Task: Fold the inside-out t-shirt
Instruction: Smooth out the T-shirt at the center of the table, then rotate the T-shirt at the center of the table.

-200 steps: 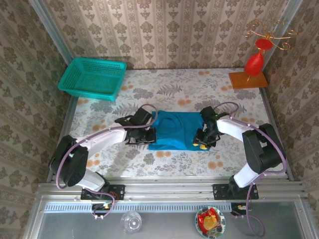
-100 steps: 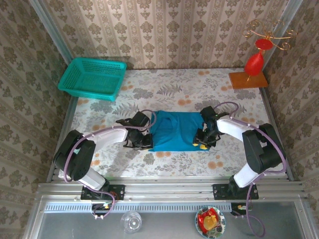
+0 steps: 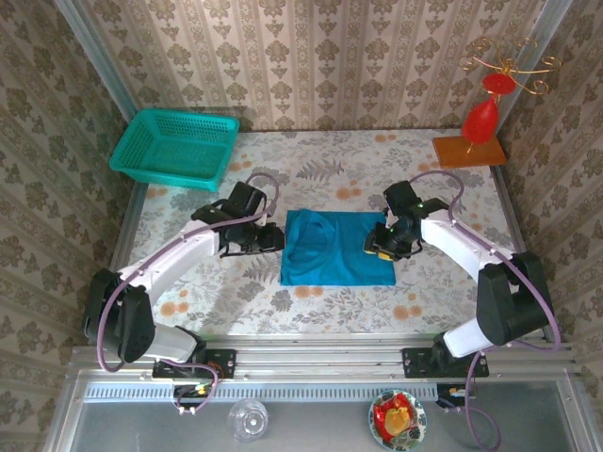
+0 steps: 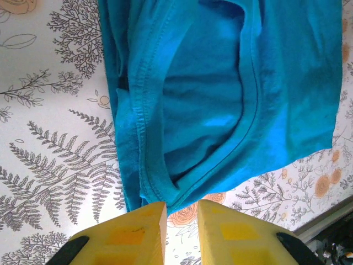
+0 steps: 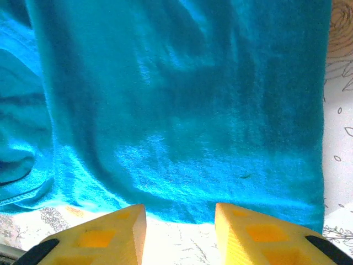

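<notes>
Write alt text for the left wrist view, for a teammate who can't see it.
A folded bright blue t-shirt lies flat on a floral-patterned table, its stitched neckline curving across the middle. The left arm's two yellow fingers sit at the bottom edge, slightly apart and empty, with the shirt's nearest corner just ahead of them.

The t-shirt [image 3: 334, 247] is plain bright blue, made of soft fabric and without any print. It lies flat near the middle of the flowered worktop [image 3: 424, 179], folded into a compact shape close to a rectangle, with the longer side running left to right. Its neck opening [image 4: 201, 107] is on the left half, as a curved band with a stitched rim, and doubled seams run along the folded edge beside it. The right half is smoother, with only shallow wrinkles, and it ends in a straight edge.
</notes>
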